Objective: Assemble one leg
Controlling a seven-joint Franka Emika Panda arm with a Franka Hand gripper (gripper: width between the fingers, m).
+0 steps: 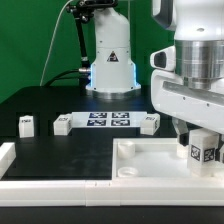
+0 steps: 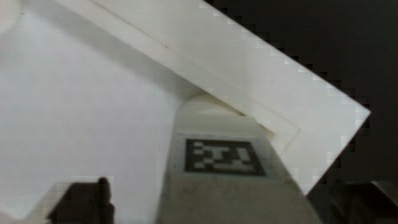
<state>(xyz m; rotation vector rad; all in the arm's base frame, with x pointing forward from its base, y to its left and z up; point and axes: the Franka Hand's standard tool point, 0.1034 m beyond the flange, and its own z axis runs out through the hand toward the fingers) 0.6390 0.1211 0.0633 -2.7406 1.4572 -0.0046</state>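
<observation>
Far left of the exterior view: a spare leg (image 1: 26,124) stands alone on the black bench (image 1: 50,145), well apart from the work.

Next along: a second loose leg (image 1: 62,125) sits just beside the marker board (image 1: 109,121), which lies flat in front of the arm's white base (image 1: 110,60). A third loose leg (image 1: 148,123) rests at the board's other end.

Lower middle: the large white panel (image 1: 150,160) lies on the bench with a raised rim and a round socket (image 1: 128,171) near its front edge.

Right of the exterior view: the end effector (image 1: 203,150) hangs low over the panel's far right part. The leg (image 1: 204,150) in question, tag facing the camera, stands upright between the fingers, its foot at the panel surface.

End effector state: the fingers appear to be opening around that leg. In the wrist view the leg (image 2: 222,160) fills the centre with its tag visible, one dark fingertip (image 2: 80,200) low beside it, and the panel's corner rim (image 2: 285,80) behind.

Step in hand: judged to be letting go of the leg, which stands in a corner socket of the panel.

Next move calls for: gripping the leg again, keeping it upright and centred over the socket, then pressing and likely turning it home. The socket itself is hidden under the leg, so alignment cannot be confirmed.
</observation>
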